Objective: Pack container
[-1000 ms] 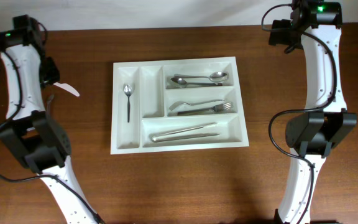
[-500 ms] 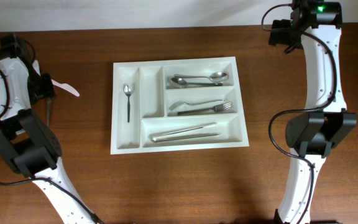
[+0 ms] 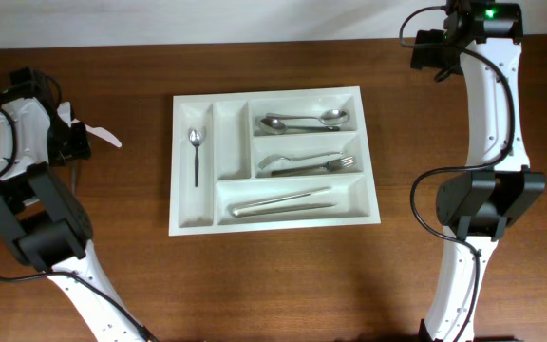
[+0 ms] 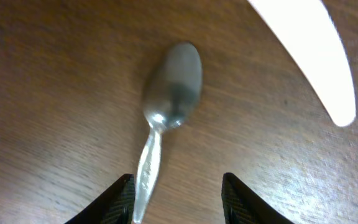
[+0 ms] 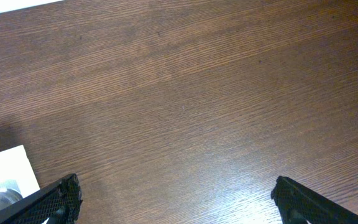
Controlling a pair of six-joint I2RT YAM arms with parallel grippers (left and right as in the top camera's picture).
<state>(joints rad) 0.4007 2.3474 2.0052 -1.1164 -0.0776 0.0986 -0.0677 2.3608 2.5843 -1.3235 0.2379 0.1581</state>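
Observation:
The container, a white cutlery tray [image 3: 273,224], lies mid-table. It holds a small spoon [image 3: 196,152] in its leftmost narrow compartment, spoons [image 3: 302,121], forks [image 3: 311,163] and long pieces [image 3: 283,202] in the three long ones. My left gripper [image 3: 69,142] is left of the tray. In the left wrist view it [image 4: 179,199] is open just above a metal spoon [image 4: 169,87] on the table, whose handle runs in beside the left finger. My right gripper [image 5: 176,199] is open and empty over bare wood at the far right [image 3: 430,52].
A white plastic knife [image 3: 101,134] lies on the table beside the left gripper, and shows at the upper right of the left wrist view [image 4: 316,56]. A tray corner [image 5: 5,174] shows at the left edge of the right wrist view.
The left arm's wrist has swung left and then settled near the white plastic knife. The right arm and the tray's contents have not moved.

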